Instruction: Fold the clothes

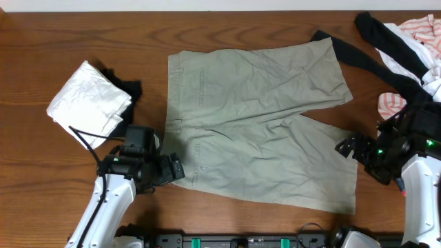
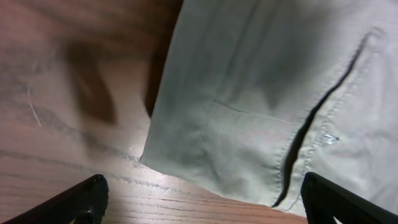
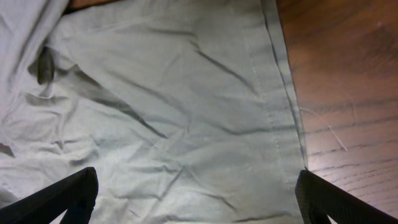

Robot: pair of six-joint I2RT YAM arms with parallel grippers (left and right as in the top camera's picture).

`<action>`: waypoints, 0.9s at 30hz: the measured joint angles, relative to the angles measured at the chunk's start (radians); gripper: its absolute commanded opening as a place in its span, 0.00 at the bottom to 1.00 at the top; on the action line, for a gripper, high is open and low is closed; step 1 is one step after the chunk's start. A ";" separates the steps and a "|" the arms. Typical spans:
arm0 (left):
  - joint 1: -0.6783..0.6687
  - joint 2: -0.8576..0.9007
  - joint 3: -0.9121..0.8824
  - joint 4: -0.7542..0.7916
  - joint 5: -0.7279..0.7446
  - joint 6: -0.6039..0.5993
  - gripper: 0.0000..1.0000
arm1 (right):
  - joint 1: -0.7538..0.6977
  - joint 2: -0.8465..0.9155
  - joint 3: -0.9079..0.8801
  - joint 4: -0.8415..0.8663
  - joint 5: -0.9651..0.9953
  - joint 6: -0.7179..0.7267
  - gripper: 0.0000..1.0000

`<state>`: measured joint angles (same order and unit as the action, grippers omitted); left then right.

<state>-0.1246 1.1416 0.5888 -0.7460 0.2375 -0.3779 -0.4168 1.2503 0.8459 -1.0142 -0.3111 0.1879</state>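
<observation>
overhead view, left to right: white folded bundle [image 1: 89,103] on the wooden surface [image 1: 41,186], apart from the work; left gripper [image 1: 176,168] at the near waistband corner of the shorts [image 1: 255,117], fingers [image 2: 81,198] spread wide and holding nothing, the cloth edge lying below and between them; the shorts lie flat and fully spread at the centre of the surface, waistband to the left, both legs to the right, wrinkled, no layer turned over; right gripper [image 1: 346,146] at the hem of the near leg, likewise wide open and empty; black and striped garments [image 1: 403,52] heaped at far right. judged progress: no fold made; every fold is left to do.
</observation>
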 measured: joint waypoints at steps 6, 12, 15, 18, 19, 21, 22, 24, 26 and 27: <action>0.000 0.016 -0.057 0.056 0.003 -0.136 0.93 | 0.000 0.000 -0.003 0.000 -0.004 0.004 0.99; 0.000 0.078 -0.090 0.159 0.004 -0.204 0.70 | 0.000 0.000 -0.004 -0.017 -0.005 0.006 0.99; 0.000 0.104 -0.090 0.200 0.007 -0.220 0.53 | 0.000 0.000 -0.004 -0.027 -0.005 0.007 0.97; 0.000 0.114 -0.090 0.209 0.011 -0.228 0.14 | 0.000 0.000 -0.004 -0.032 -0.006 0.009 0.90; 0.000 0.115 -0.090 0.209 0.011 -0.231 0.06 | 0.000 0.000 -0.004 -0.033 -0.007 0.011 0.87; 0.000 0.115 -0.090 0.209 0.011 -0.227 0.06 | 0.000 0.000 -0.004 -0.033 -0.007 0.014 0.80; 0.000 0.115 -0.090 0.208 0.011 -0.231 0.06 | 0.000 0.000 -0.004 -0.034 -0.008 0.014 0.79; 0.000 0.113 -0.090 0.199 0.011 -0.232 0.06 | 0.000 0.000 -0.004 -0.038 -0.006 0.015 0.78; 0.000 0.106 -0.090 0.181 0.012 -0.232 0.06 | 0.000 0.000 -0.004 -0.046 0.000 0.014 0.79; 0.000 0.099 -0.090 0.169 0.012 -0.231 0.06 | 0.000 0.000 -0.004 -0.052 0.010 0.015 0.81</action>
<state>-0.1242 1.2407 0.4988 -0.5766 0.2497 -0.6090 -0.4168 1.2503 0.8417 -1.0660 -0.3012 0.2031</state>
